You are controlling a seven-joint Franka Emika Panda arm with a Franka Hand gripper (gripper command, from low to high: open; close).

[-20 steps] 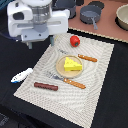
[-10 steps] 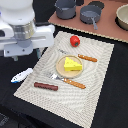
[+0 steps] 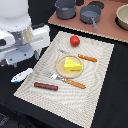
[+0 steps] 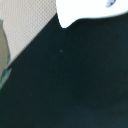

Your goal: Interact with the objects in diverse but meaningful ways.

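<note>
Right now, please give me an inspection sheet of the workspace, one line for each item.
Surface: beige placemat on dark table.
Job's things: cheese wedge on round plate; tomato, sausage on the mat; white-and-blue fish at the mat's edge; grey pot on the brown board.
Clutter: orange-handled fork, second orange-handled utensil, pan.
Gripper: at the lower end of the arm; open.
Cables: nothing seen.
Surroundings: bowl, partly cut off.

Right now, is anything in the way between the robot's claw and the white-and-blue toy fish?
Nothing visible. The white-and-blue toy fish lies alone on the dark table just below the arm; the claw itself is open.
</note>
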